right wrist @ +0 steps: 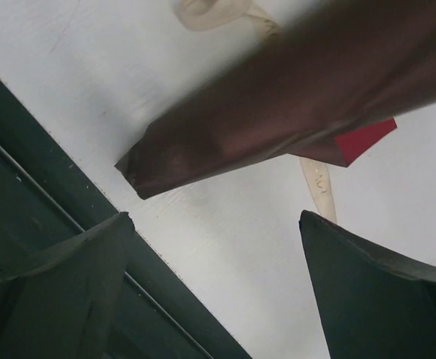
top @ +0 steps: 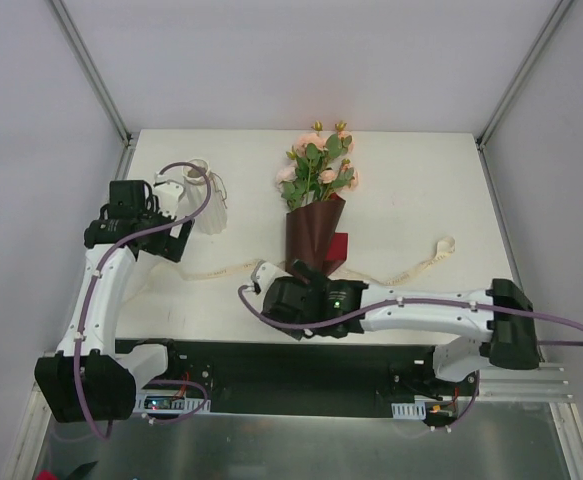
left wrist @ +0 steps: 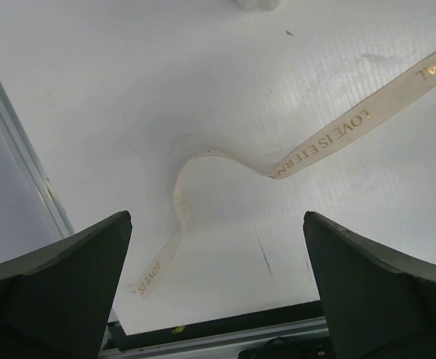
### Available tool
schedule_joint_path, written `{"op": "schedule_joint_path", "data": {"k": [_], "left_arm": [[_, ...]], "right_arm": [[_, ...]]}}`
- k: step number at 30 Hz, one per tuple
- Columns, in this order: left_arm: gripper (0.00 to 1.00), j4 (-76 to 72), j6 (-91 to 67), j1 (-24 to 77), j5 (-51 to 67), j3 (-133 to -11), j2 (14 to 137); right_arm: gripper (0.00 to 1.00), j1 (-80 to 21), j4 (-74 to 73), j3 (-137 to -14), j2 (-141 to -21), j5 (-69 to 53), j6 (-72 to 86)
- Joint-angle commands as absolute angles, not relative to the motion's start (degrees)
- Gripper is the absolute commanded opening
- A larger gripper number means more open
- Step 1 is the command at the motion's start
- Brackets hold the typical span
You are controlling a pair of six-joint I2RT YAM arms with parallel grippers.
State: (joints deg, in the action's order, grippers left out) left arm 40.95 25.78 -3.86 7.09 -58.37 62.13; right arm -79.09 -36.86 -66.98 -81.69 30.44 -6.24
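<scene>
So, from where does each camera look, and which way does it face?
Top external: above and behind the arms, facing down on the table; both arms show, with bouquet, vase and ribbon.
Left wrist: on the left arm, facing down at the ribbon's curved end; the open left gripper shows below.
Right wrist: on the right arm, facing down at the bouquet's brown wrap by the near table edge; the open right gripper shows.
Shared: the ribbon is in all three views; the bouquet in top and right wrist.
</scene>
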Motion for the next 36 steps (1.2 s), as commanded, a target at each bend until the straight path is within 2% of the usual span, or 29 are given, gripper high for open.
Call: {"op": "schedule_joint_path", "data": {"k": [1,9,19,27,32,36], "left_arm": [[0.99,43.5,22.9,-4.2,12.0,-58.1,62.5],[0.99,43.5,23.3,-4.3,12.5,-56.1,61.3],[0.99,42.8,23.8,-4.3,11.4,-54.8,61.6],[0.99,42.2,23.4,-4.3,11.1,-55.4,61.6],[0.99,42.2,24.1,-4.3,11.2,-54.6,60.8],[0.99,42.3,24.9,-4.3,12.0,-54.0,59.9]], "right_arm": [[0.96,-81.1,-38.1,-71.6,-88.0,30.5,-14.3],[0.96,-81.2,-35.9,-73.1,-98.2,30.2,-18.3],[0.96,-81.2,-33.1,-73.1,-103.0,31.6,-19.4],[0.98,-80.2,-27.1,-71.1,-104.0,38.8,-20.9],[0.99,-81.2,-25.6,-70.5,-102.7,37.1,-20.6],[0.99,-82.9,-21.4,-66.7,-96.3,33.1,-21.4]]}}
